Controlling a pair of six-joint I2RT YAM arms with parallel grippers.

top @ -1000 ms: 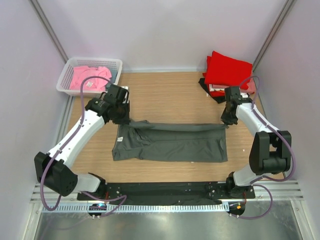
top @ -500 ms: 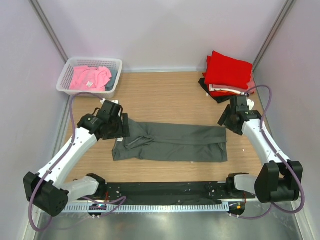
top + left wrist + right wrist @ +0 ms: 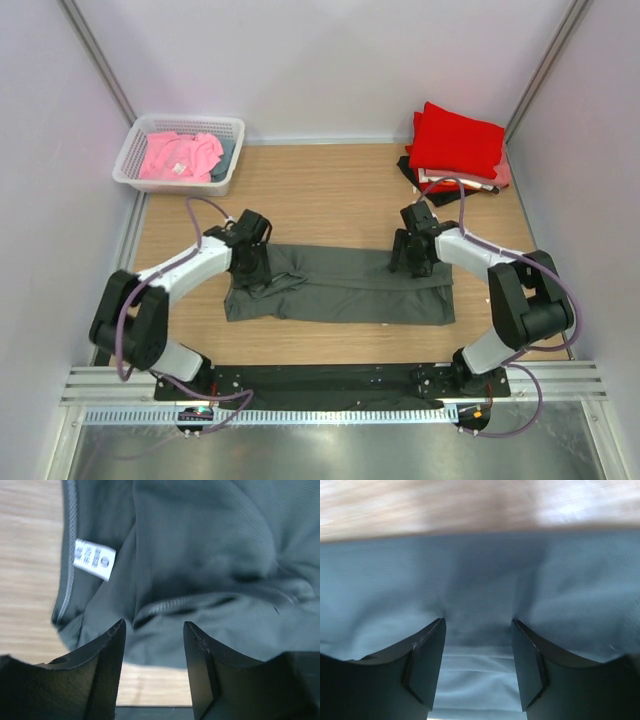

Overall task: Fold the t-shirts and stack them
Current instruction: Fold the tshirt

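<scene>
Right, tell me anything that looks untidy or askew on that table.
The dark grey cloth t-shirt is bunched and wrinkled at its left end, by the left pincer; its right end lies flat. At the back right, a black cloth shirt pokes out crookedly beneath the folded red shirts.

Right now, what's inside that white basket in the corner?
A crumpled pink shirt fills most of the basket, with a bit of dark cloth at its right end. Whatever lies beneath them is covered.

Bright even light, soft shadows, t-shirt (image 3: 480, 575) blurred in wrist views
</scene>
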